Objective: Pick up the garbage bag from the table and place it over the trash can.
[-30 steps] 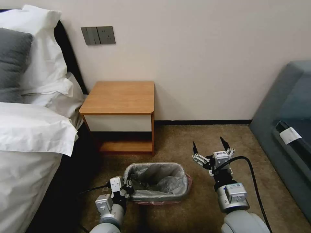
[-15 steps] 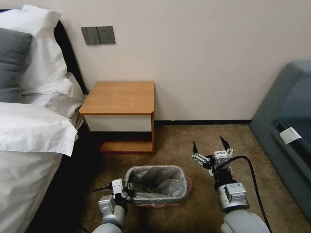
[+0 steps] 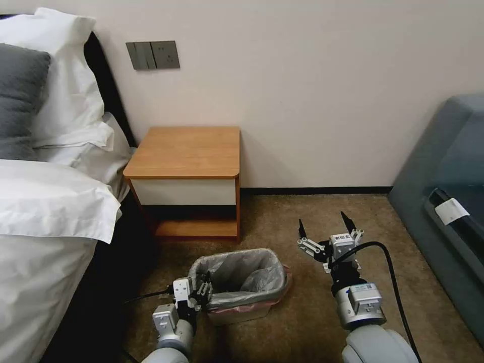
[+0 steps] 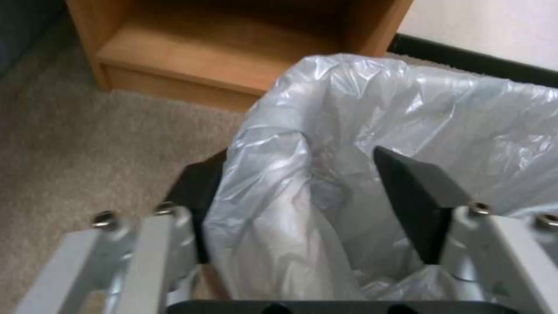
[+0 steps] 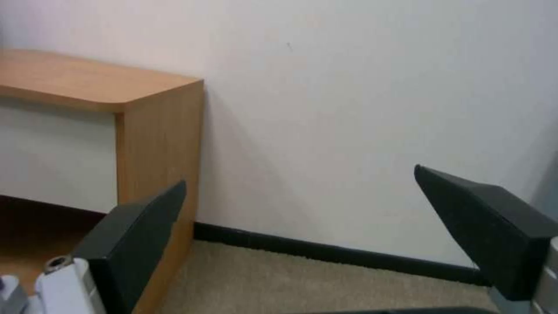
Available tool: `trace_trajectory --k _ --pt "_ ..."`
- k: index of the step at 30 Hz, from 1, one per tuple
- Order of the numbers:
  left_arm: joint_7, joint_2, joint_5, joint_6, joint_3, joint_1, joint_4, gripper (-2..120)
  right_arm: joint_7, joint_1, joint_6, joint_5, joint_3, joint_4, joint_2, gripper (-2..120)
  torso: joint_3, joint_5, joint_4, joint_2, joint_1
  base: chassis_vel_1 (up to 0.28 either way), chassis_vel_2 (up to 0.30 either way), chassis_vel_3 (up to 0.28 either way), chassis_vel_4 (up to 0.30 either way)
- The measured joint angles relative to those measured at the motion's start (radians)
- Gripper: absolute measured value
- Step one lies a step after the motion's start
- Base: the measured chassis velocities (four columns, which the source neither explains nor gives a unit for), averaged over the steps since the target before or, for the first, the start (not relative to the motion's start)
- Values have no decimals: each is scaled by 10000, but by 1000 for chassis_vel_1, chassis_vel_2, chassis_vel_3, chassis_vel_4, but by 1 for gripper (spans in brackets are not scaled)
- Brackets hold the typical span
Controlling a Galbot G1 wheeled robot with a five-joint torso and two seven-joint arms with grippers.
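Garbage bag (image 3: 241, 276) is already lining the trash can (image 3: 237, 313), pinkish rim folded over the outside. Can sits on the carpet (image 3: 302, 322) in front of the table (image 3: 187, 151), standing flat. Left gripper (image 3: 201, 292) is at its left-near corner; in the left wrist view its fingers (image 4: 418, 196) straddle the bag-covered rim with a gap between them, one inside the can, one outside, so they aren't pinching the plastic. Right gripper (image 3: 325, 229) hovers over carpet right of the can, jaws wide apart, holding nothing
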Motion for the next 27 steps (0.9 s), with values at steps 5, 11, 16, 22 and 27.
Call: trace_trajectory --k 5,11,16,22,27 --pt "127 37 218 -46 -116 26 -115 86 0 39 0 -4 -72 -20 16 100 0 0 0 0 0 0 0 0 0" --pt "318 108 258 -110 -356 27 -355 99 4 29 -15 -13 -124 -8 27 100 0 0 0 0 0 0 0 0 0" --pt "667 211 277 -344 -857 88 -790 100 36 -52 -28 6 -108 21 111 100 0 -1 0 0 0 0 0 0 0" --pt "1759 346 530 -871 -2110 300 -1419 100 45 -430 147 82 -64 -8 375 100 0 -1 0 0 0 0 0 0 0" --pt "2322 438 986 -1442 -3051 718 -2157 100 -16 -1002 656 10 -64 -53 700 100 0 1 1 0 0 0 0 0 0"
